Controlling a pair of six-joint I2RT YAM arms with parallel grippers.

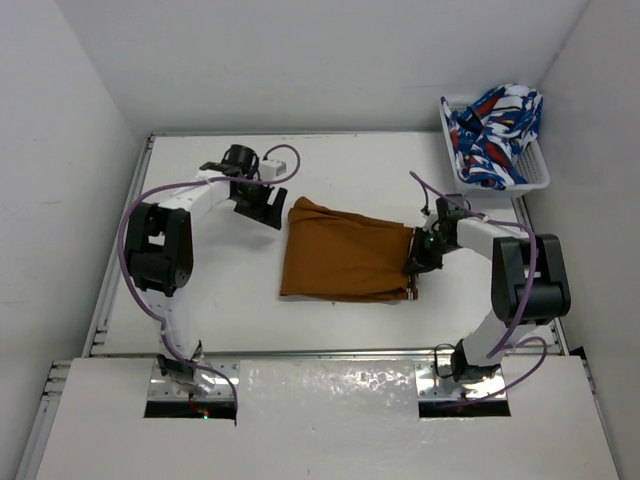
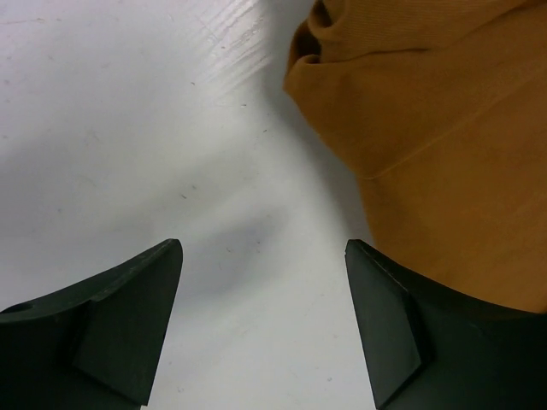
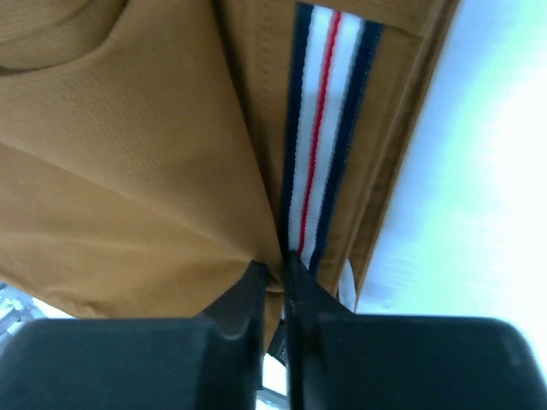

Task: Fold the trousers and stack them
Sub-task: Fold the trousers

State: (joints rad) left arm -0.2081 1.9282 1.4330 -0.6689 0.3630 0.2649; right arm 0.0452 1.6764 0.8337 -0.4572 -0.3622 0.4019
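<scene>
1. Top view: the trousers (image 1: 345, 262) lie folded into a rough rectangle mid-table, between the arms. The left gripper (image 1: 262, 212) sits just off their far-left corner, and the right gripper (image 1: 418, 262) is at their right edge. How far either is open cannot be told from here
2. Left wrist view: the left claw's jaws are spread wide with only bare table between them. The trousers' rumpled corner lies just beside the right finger (image 2: 402, 325)
3. Right wrist view: the right claw's jaws are pinched almost together on the trousers' fabric, beside a navy, white and red striped band (image 3: 320, 128)
4. Surroundings: a white table (image 1: 230, 290), plain white walls (image 1: 90, 80), and a white basket (image 1: 538, 170) of patterned clothes (image 1: 492, 130) at the far right corner
</scene>
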